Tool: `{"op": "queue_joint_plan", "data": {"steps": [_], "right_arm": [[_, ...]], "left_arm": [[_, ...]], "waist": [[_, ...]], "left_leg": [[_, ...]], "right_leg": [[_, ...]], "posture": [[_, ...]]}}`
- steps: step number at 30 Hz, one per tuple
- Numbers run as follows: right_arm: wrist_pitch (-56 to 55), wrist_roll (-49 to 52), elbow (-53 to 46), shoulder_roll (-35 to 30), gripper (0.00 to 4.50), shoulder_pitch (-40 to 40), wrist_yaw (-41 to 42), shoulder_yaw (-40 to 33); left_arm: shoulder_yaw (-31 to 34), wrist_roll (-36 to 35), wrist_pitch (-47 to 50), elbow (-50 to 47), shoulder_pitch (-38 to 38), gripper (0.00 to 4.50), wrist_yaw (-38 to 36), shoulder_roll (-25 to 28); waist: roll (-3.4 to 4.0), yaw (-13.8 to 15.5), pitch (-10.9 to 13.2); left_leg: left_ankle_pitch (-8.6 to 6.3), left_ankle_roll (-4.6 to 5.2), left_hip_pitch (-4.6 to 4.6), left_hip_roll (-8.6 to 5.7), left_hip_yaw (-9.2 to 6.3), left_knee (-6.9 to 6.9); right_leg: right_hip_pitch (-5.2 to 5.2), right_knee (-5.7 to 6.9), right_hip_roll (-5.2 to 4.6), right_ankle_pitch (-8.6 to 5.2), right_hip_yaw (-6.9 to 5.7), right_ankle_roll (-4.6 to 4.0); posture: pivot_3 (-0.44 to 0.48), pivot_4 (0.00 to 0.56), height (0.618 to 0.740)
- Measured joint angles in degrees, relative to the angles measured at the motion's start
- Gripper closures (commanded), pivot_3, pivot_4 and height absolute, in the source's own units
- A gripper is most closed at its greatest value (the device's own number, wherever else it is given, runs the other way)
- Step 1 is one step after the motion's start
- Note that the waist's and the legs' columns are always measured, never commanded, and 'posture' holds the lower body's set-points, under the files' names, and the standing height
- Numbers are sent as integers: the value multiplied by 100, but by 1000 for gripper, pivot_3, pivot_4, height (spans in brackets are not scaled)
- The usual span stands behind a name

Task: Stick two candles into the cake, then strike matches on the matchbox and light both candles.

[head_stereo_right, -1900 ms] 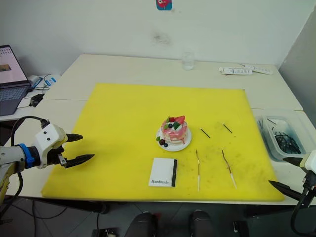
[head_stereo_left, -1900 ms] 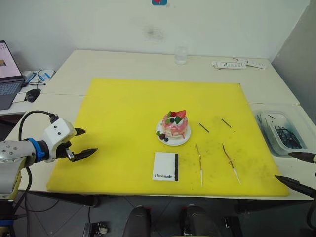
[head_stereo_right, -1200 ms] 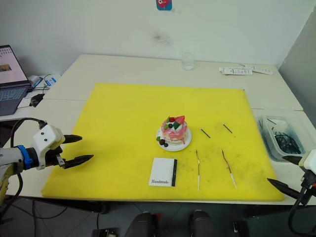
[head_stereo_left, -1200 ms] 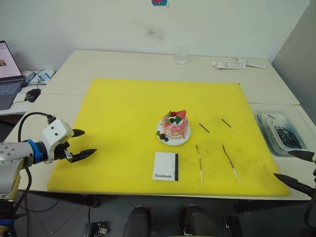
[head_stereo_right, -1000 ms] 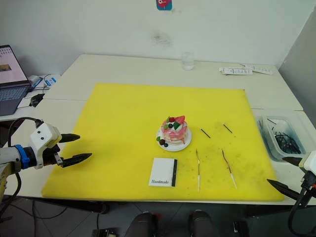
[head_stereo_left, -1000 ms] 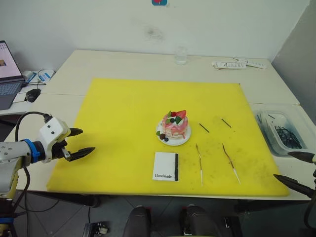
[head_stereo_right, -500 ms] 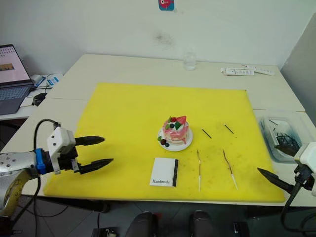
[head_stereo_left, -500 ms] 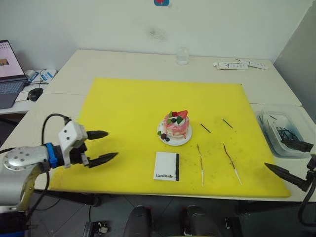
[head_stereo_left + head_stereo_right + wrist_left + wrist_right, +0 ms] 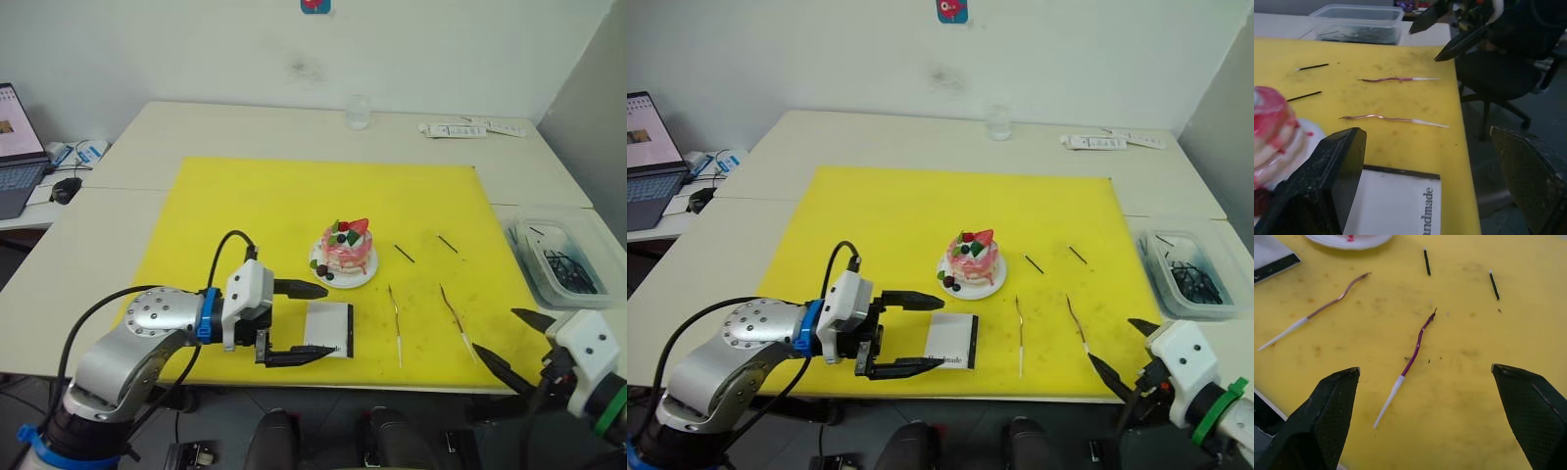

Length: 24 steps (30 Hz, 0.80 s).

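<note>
My left gripper (image 9: 304, 323) has swung in from the mat's left edge and now brackets the matchbox (image 9: 328, 328), fingers spread wide, arm bent low over the near edge of the yellow mat (image 9: 245, 211). The cake (image 9: 345, 253) sits just beyond, both candles (image 9: 395, 313) lying flat to its near right, matches (image 9: 405, 254) farther back. My right gripper (image 9: 1117, 352), also spread, hovers over the near-right candle: pickup looks imminent

The left gripper (image 9: 302, 323) covers the matchbox's (image 9: 332, 324) near-left corner, and in the left wrist view the picture's edge cuts its print to "andmade". There the cake (image 9: 1273, 132) is cut off too. The bin's (image 9: 1190, 274) dark contents are too small to tell.
</note>
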Motion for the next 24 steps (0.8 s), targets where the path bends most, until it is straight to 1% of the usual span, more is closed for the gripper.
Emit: {"op": "queue_joint_plan", "data": {"steps": [4, 7, 14, 15, 16, 19, 24], "right_arm": [[11, -285, 5, 51, 0, 23, -254, 412], [11, -410, 146, 209, 0, -61, -488, 681], [113, -537, 342, 292, 0, 24, -706, 895], [152, -527, 342, 324, 346, 21, -735, 901], [197, -521, 340, 347, 556, 21, -760, 924], [278, -503, 308, 385, 1542, 21, -798, 1045], [536, -433, 169, 539, 3406, -3, -900, 1164]], "left_arm": [[-151, 1, -7, 3, -159, 21, -127, -55], [-307, 21, -62, 2, -270, 21, -163, -168], [-320, 37, -72, 3, -283, 21, -156, -170], [-320, 37, -72, 2, -284, 0, -154, -169], [-320, 38, -72, 2, -283, 0, -151, -169], [-320, 38, -71, 2, -283, 0, -143, -169], [-320, 37, -63, 2, -283, 0, -73, -170]], "waist": [[0, 13, 0], [0, 16, 0], [0, 16, 0], [0, 16, 0], [0, 16, 0], [0, 16, 0], [-1, 16, 0]], "left_leg": [[0, 0, -1, -1, -4, 0], [0, 0, -3, -1, -3, 0], [0, 0, -4, -1, -6, 0], [0, 0, -4, -1, -8, 0], [0, 0, -4, 0, -8, 0], [0, 0, -4, 0, -8, 0], [0, 0, -4, 2, -7, 0]], "right_leg": [[0, -1, 7, -1, -4, -1], [-1, -2, 9, -2, -3, -2], [-1, -1, 9, -2, -5, -2], [-1, -2, 8, -2, -5, -2], [0, -2, 8, -2, -5, -3], [0, -2, 8, -2, -4, -2], [0, -3, 5, -2, 0, -2]], "posture": [[0, 150, 684], [0, 150, 684], [0, 150, 684], [0, 150, 684], [0, 150, 684], [0, 150, 684], [0, 150, 684]]}}
